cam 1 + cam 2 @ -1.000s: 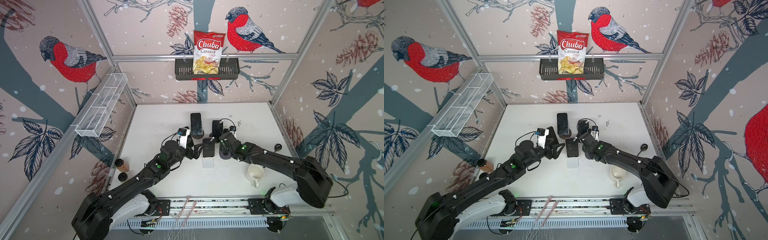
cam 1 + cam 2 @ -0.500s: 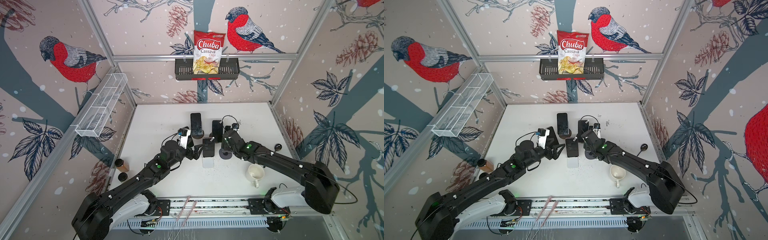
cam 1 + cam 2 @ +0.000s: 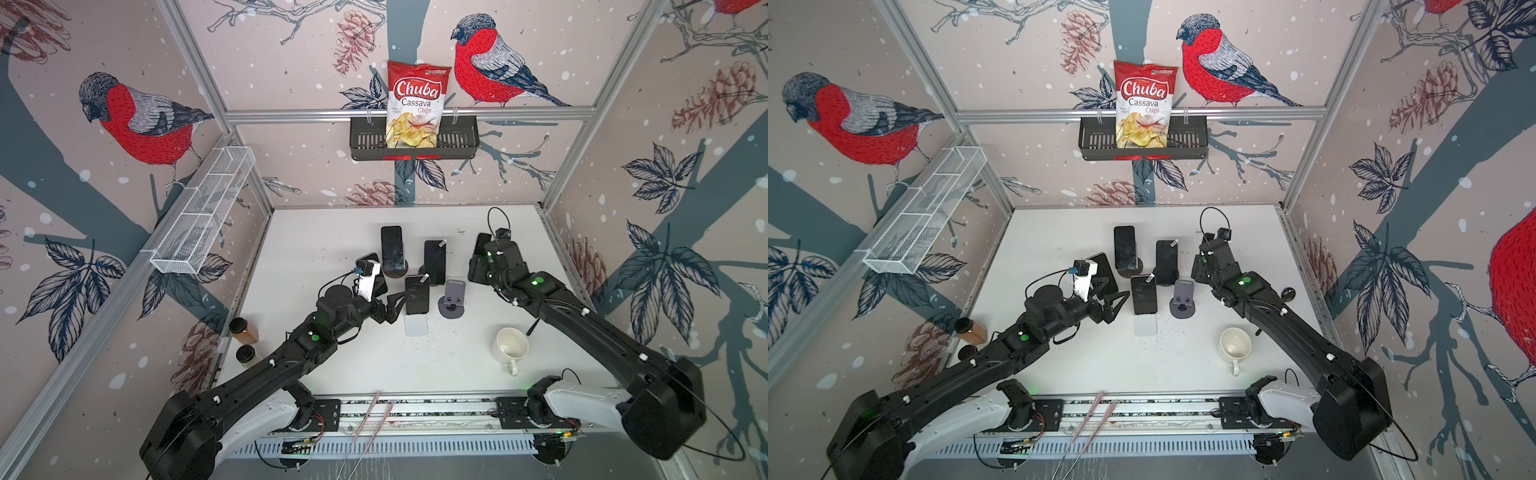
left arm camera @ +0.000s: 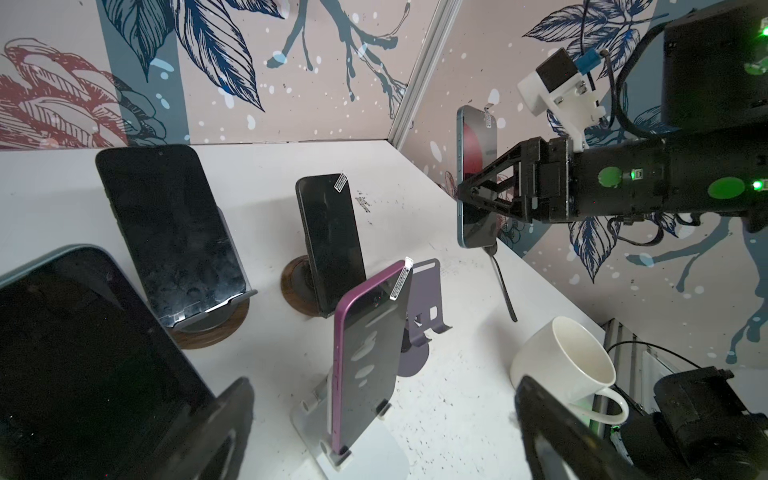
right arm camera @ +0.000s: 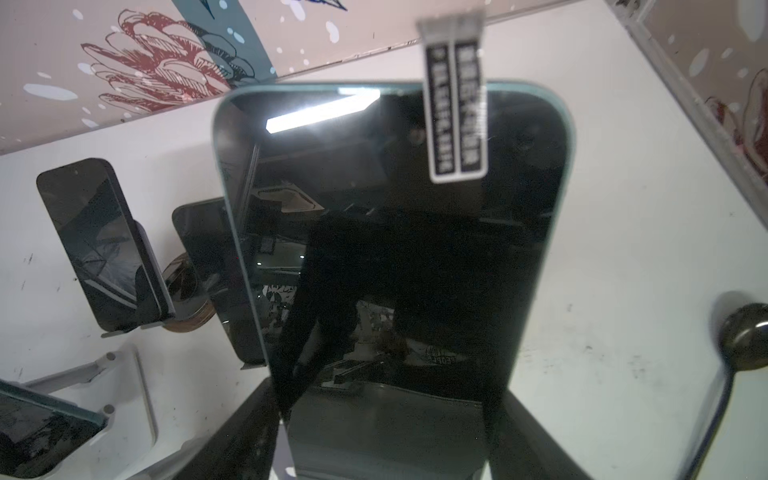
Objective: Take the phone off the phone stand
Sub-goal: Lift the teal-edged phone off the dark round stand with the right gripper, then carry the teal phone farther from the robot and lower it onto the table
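My right gripper is shut on the lower end of a blue-edged phone and holds it upright in the air, clear of the table. In the left wrist view that phone hangs near the right wall, with the right gripper clamped across it. The purple phone stand stands empty at the table's middle. My left gripper is open beside a purple-edged phone that rests on a white stand.
Two more dark phones lean on round wooden-based stands behind the purple one. A white mug and a black spoon lie at the right, with two spice jars at the left edge.
My right gripper has carried the phone to the right and toward the back, away from the purple stand, which now stands empty. The left arm has not moved.
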`<state>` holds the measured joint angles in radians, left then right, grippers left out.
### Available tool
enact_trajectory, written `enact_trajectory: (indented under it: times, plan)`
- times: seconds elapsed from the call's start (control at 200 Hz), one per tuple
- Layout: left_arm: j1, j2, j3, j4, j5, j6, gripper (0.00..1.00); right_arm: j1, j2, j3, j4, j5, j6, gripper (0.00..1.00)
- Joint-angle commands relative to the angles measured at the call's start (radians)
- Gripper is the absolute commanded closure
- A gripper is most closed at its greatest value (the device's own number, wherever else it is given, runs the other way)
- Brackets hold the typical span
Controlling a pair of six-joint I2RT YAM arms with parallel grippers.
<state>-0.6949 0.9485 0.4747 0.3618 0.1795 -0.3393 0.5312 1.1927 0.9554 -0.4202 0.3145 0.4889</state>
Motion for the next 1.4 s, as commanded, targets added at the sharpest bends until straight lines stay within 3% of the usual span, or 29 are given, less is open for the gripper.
enact_trajectory:
  times: [0.0, 0.36, 0.846, 1.397]
  plan:
    - [0.0, 0.001, 0.012, 0.029, 0.001, 0.017, 0.03, -0.055, -0.018, 0.0, 0.021, -0.064, -0.067, 0.41]
    - [0.0, 0.008, 0.043, -0.037, -0.048, 0.014, 0.03, -0.228, 0.088, -0.014, 0.051, -0.224, -0.13, 0.4]
    - [0.0, -0.014, 0.065, -0.067, -0.088, 0.035, 0.03, -0.264, 0.285, 0.078, 0.059, -0.199, -0.174, 0.4]
    - [0.0, 0.01, 0.117, -0.082, -0.128, 0.062, 0.03, -0.269, 0.505, 0.221, 0.093, -0.308, -0.235, 0.39]
